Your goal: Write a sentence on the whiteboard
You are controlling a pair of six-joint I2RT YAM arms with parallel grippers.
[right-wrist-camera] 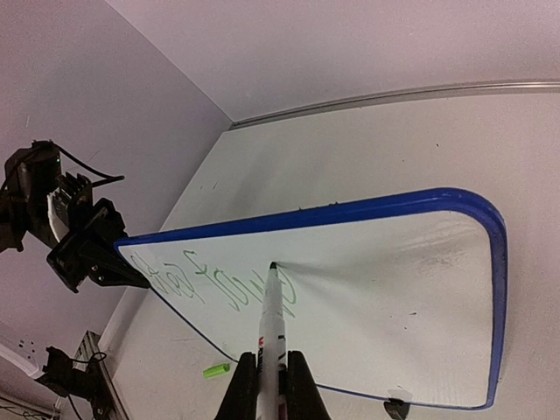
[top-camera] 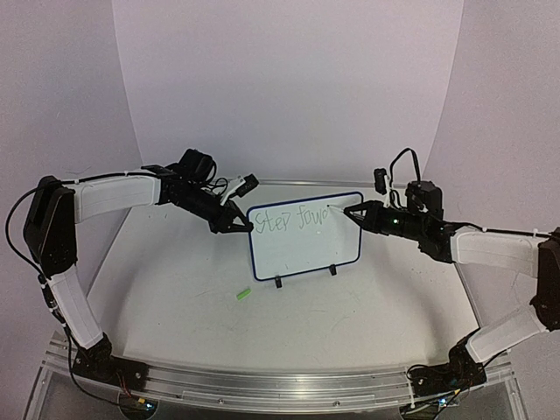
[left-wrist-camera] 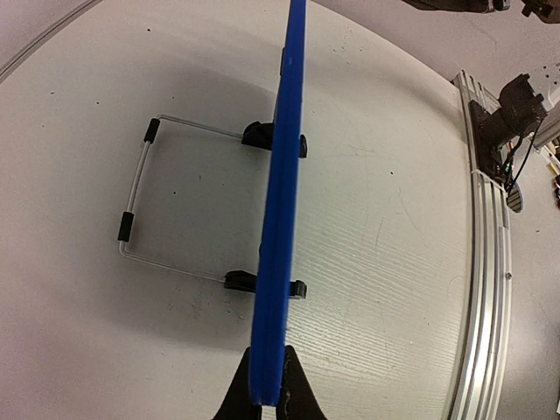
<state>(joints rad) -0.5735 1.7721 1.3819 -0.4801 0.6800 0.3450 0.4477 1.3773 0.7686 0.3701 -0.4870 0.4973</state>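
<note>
The whiteboard (top-camera: 306, 243) seems light, stiff and tippy, so the left gripper (left-wrist-camera: 265, 394) pinches its edge while the right gripper (right-wrist-camera: 271, 385) clamps a marker (right-wrist-camera: 270, 315).

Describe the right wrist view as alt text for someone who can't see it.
The right gripper holds a white marker with its tip on the blue-framed whiteboard, at the end of green handwriting. The left gripper clamps the board's far edge, and a green object lies on the table.
</note>
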